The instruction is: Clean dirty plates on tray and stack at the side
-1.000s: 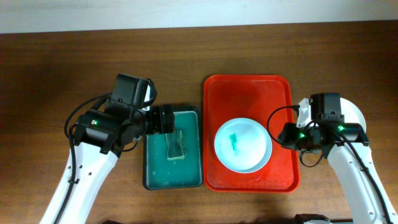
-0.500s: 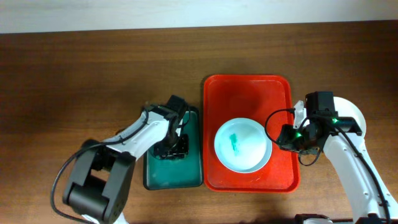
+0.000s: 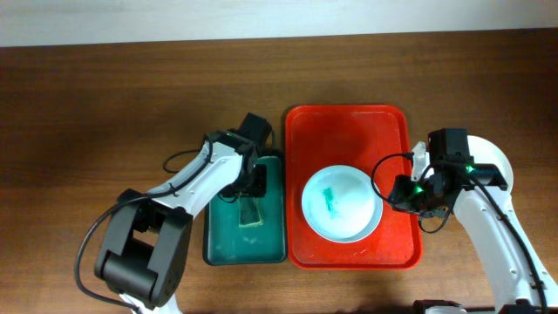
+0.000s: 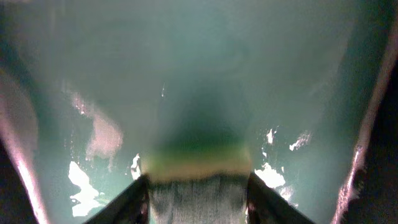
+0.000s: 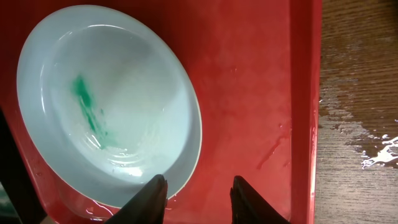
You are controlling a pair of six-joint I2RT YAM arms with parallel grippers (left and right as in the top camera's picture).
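Note:
A pale plate (image 3: 341, 203) with a teal smear in its middle lies on the red tray (image 3: 349, 131). My right gripper (image 3: 401, 196) hovers at its right edge. In the right wrist view that gripper (image 5: 199, 186) is open, one finger over the plate (image 5: 106, 106) rim, the other over bare tray (image 5: 255, 74). My left gripper (image 3: 251, 199) reaches down into the green tray (image 3: 225, 240). In the left wrist view it (image 4: 198, 190) is closing on the sponge (image 4: 199, 168), which fills the gap between both fingers.
A white plate (image 3: 499, 160) lies on the table right of the red tray, partly under my right arm. Water is splashed on the wood (image 5: 376, 149) beside the tray's rim. The green tray floor (image 4: 186, 62) is wet.
My left arm swung round and dropped into the green tray, and its jaws are closing from wide open onto the sponge. The right gripper has barely moved.

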